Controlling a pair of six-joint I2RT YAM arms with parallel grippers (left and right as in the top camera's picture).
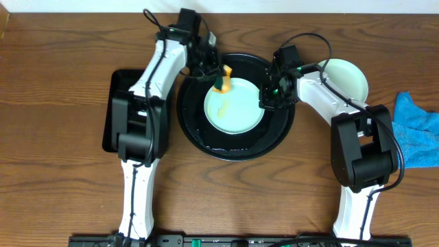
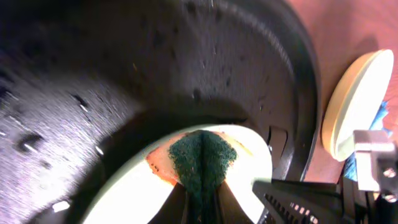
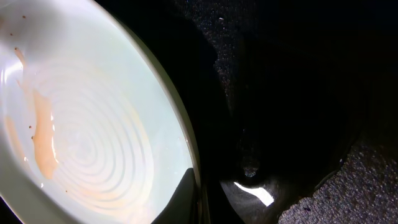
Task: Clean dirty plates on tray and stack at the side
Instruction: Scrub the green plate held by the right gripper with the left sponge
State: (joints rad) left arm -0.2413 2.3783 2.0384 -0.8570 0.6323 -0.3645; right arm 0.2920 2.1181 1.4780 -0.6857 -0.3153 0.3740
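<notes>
A pale mint-blue plate [image 1: 233, 110] with a brownish smear lies in the round black tray [image 1: 194, 132]. My left gripper [image 1: 214, 74] is shut on an orange and green sponge [image 1: 223, 82] and holds it just above the plate's far rim. In the left wrist view the sponge [image 2: 202, 155] is pinched between the fingers [image 2: 202, 208] over the plate [image 2: 134, 196]. My right gripper [image 1: 269, 97] is shut on the plate's right rim. The right wrist view shows its fingers [image 3: 200, 196] clamping the rim of the smeared plate [image 3: 93, 118]. Another pale plate [image 1: 346, 77] sits on the table at the right.
A rectangular black tray [image 1: 112, 110] lies left of the round tray, under the left arm. A blue cloth [image 1: 418, 130] lies at the right edge of the table. The round tray's floor [image 2: 124, 62] is wet.
</notes>
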